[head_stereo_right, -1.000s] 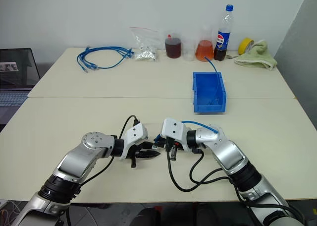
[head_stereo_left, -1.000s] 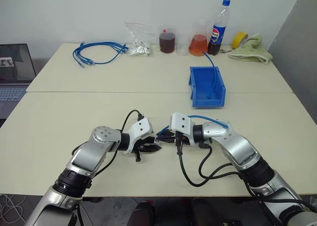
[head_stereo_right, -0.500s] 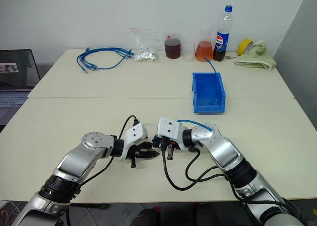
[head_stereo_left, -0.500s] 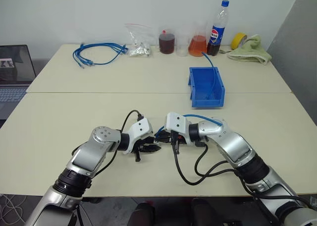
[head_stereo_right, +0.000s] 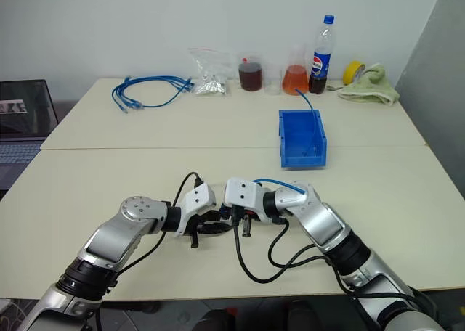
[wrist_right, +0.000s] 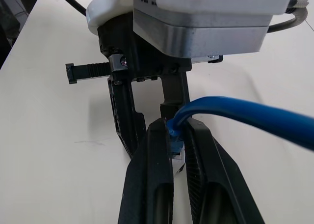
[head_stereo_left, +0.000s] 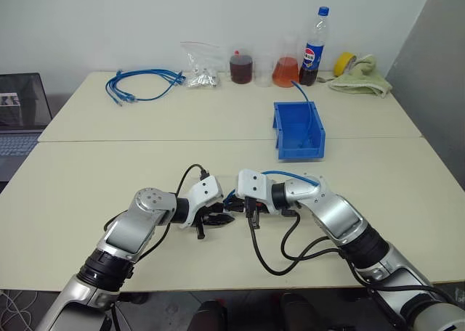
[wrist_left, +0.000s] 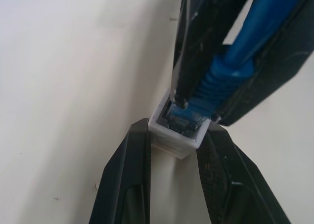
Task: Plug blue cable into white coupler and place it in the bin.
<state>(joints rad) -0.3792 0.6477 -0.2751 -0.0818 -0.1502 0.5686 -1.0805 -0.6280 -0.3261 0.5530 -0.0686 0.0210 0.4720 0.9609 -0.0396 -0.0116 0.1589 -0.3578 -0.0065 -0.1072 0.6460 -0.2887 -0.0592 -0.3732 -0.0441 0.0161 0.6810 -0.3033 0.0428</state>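
Left wrist view gets you right up close: the white coupler, a little squarish matte plastic block, is pinched between the left gripper's two smooth black fingers, and the ribbed boot and clear plug of the blue cable sit right in its socket mouth, can't tell if it's fully seated though. The right gripper comes in from the top of that frame, fingers pressed together on the plug end. Right wrist view shows that pinch from behind, the glossy round cable arching away to the right edge. Left eye view is too far out to make out the coupler, but it shows both grippers meeting nose to nose at lower centre of the cream tabletop, and the bin, a boxy bright-blue plastic thing, up right of centre, well apart from them, with another thin blue lead poking out.
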